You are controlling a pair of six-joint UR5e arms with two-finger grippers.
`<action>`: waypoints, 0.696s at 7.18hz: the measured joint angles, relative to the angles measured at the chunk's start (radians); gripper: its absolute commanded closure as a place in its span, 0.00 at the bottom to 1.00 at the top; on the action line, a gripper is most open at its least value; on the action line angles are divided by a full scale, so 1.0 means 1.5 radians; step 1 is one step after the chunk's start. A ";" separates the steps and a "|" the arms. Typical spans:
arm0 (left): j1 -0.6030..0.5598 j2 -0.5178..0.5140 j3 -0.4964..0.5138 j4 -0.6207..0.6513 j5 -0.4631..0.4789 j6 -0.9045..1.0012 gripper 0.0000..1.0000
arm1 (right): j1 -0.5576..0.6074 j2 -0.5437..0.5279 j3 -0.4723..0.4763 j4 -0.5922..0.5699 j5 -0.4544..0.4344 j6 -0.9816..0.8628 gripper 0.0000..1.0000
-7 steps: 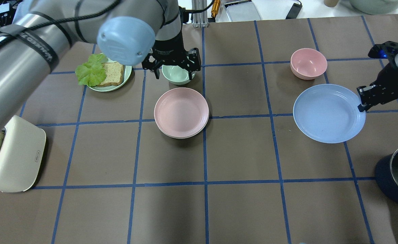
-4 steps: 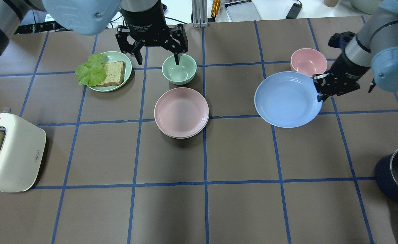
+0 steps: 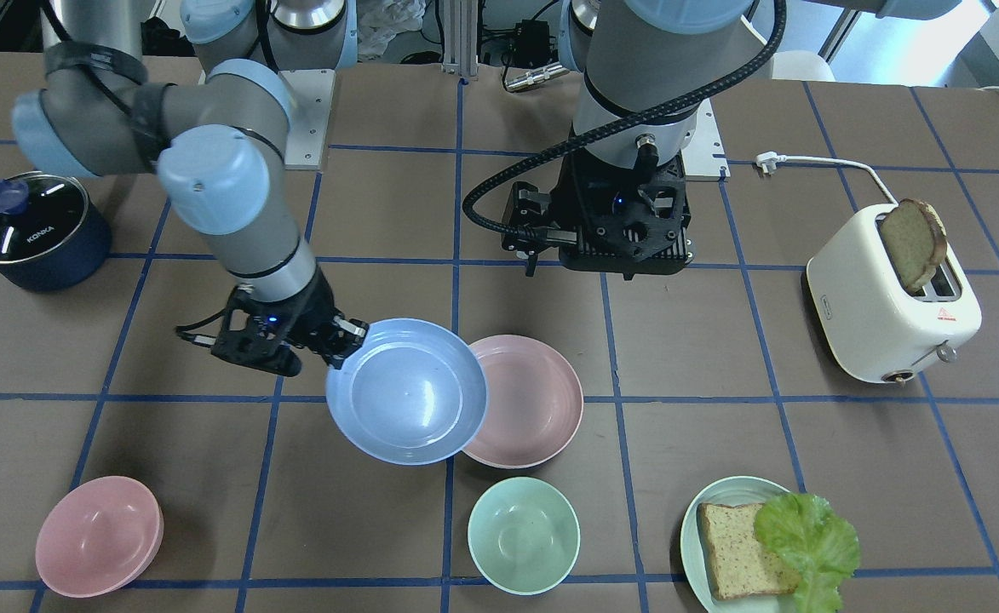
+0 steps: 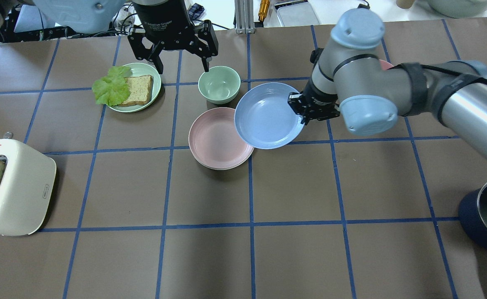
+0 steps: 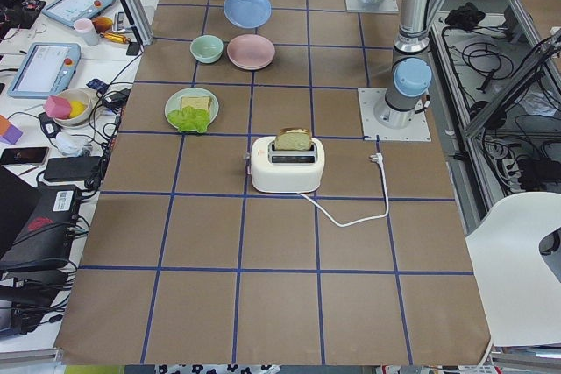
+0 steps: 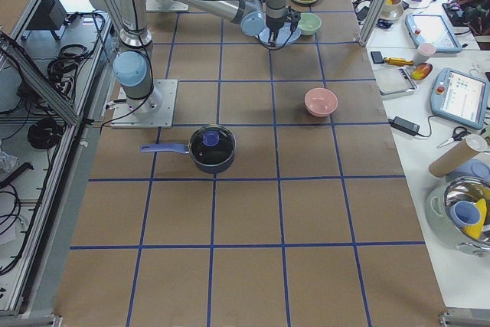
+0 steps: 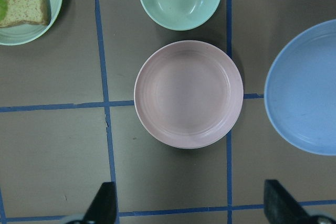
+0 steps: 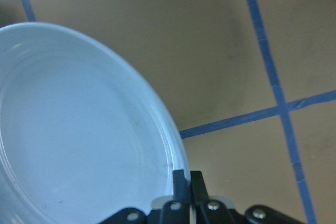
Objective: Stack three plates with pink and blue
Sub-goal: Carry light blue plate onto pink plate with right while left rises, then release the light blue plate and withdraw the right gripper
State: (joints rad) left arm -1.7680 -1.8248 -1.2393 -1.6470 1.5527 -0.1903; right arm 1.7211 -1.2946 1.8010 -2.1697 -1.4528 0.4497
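Right claw (image 4: 303, 113): pinched on the rim of the blue plate (image 4: 268, 115), at the plate's edge on the robot's right
Blue plate: carried flat over the middle of the desk (image 4: 243, 257), toward the edge away from the robot; it reaches from the claw toward the robot's left
Pink plate (image 4: 216, 139): flat on the desk, a paler rim of the cream plate (image 4: 223, 167) showing under it
Relation that matters: the pink plate's centre lies to the robot's left of the blue plate's centre and a little nearer the robot's edge; seen from overhead, only the blue plate's leading rim covers the pink plate's right rim
Contact: cannot tell whether the two rims touch
Nearer arm: the right one, already loaded
Left claw (image 4: 182, 67): spread wide and empty, hanging high over the desk, on the robot's side of the mint bowl (image 4: 219, 84)
Likely next move: carry on leftward and slightly toward the robot, then lower
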 measured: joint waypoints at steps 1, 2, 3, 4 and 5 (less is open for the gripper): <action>0.010 0.003 0.000 0.000 0.000 0.000 0.00 | 0.042 0.025 -0.002 -0.032 -0.004 0.048 1.00; 0.017 0.006 0.000 0.000 0.000 0.000 0.00 | 0.069 0.039 -0.002 -0.050 -0.005 0.076 1.00; 0.020 0.008 0.000 0.000 0.000 0.000 0.00 | 0.083 0.043 -0.001 -0.056 -0.003 0.092 1.00; 0.021 0.009 0.001 0.000 0.000 0.000 0.00 | 0.093 0.046 -0.002 -0.059 0.001 0.110 1.00; 0.021 0.010 0.001 0.000 0.000 0.000 0.00 | 0.099 0.048 -0.003 -0.061 0.004 0.125 1.00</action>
State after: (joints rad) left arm -1.7358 -1.8101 -1.2375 -1.6475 1.5530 -0.1902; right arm 1.8699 -1.2221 1.7969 -2.2609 -1.4470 0.6372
